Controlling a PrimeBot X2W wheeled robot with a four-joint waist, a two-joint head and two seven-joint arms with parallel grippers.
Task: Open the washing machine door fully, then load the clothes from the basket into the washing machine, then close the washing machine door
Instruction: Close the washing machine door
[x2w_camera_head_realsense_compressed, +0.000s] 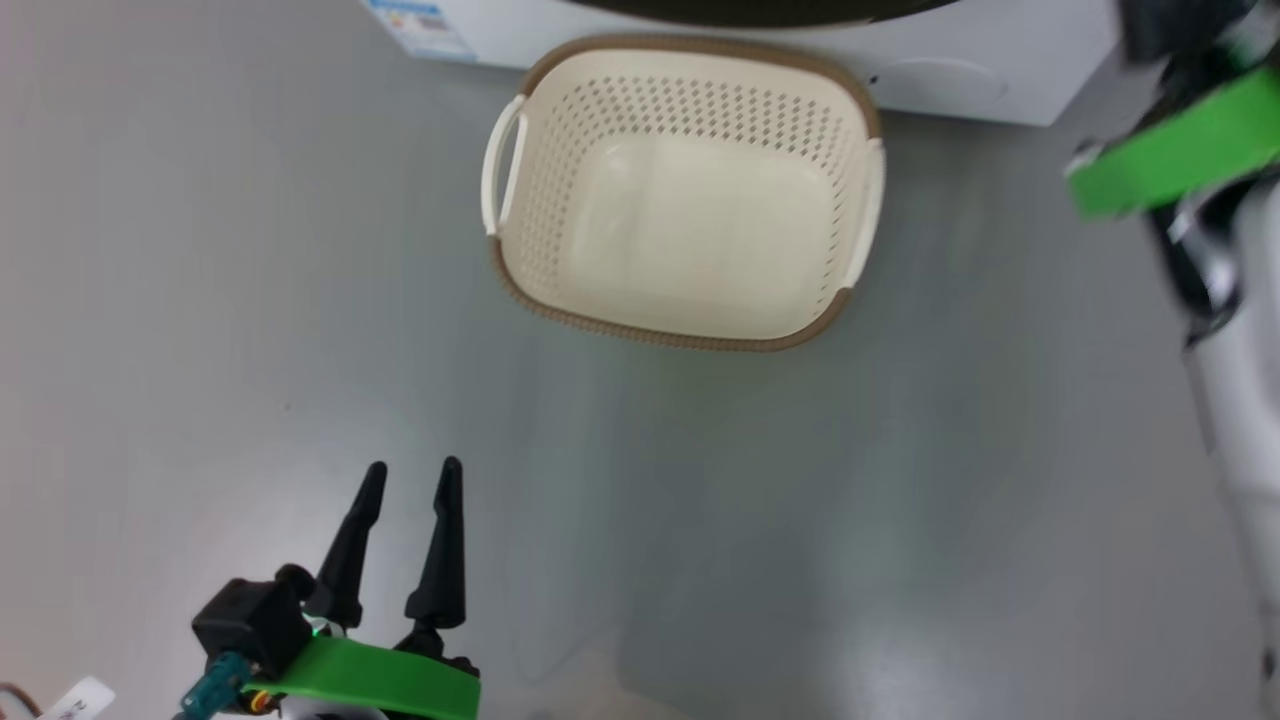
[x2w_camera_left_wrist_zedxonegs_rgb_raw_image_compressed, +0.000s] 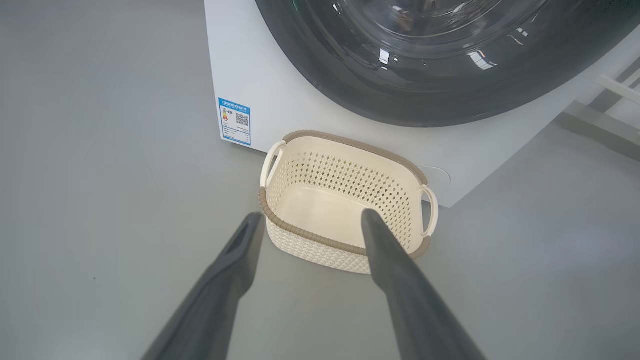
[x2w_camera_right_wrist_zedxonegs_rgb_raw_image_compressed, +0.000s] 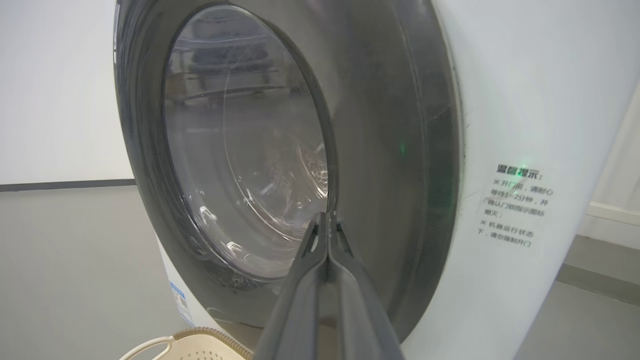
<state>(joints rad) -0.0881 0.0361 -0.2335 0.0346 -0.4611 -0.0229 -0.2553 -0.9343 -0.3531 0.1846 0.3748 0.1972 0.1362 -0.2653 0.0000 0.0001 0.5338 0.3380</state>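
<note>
Dark right tool at door rim

Cream basket; door rim seemingly black

One basket stands on the floor, and it has two white handles, one at each side. There is one washing machine with one round door. Its front bears two stickers: one blue label and one pale notice with dark print. There are two grippers, the left gripper and the right gripper, each with two dark fingers, four in all. Two green bands show in the head view.
</note>
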